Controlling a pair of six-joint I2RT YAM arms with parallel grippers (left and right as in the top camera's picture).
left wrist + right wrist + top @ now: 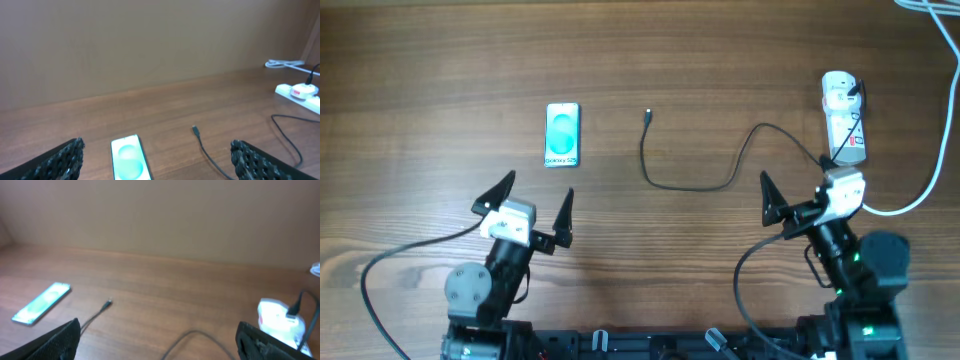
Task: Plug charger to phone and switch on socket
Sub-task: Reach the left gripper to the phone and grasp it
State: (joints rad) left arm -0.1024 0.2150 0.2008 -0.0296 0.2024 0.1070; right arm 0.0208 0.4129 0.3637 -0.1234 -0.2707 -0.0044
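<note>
A small flat phone with a teal screen (562, 134) lies on the brown wooden bench (440, 60), left of centre. Well to its right, the thin black charger cable (643, 150) curls across the wood. Its small free plug (648, 117) lies apart from the phone, and its other end runs to the white power strip with red marking (843, 118) at the right edge. A thick white cord (940, 150) loops beside the strip. The left tool (540, 186) hovers wide and empty near the phone. The right tool (157, 325) is also wide and empty, just below the strip.
</note>
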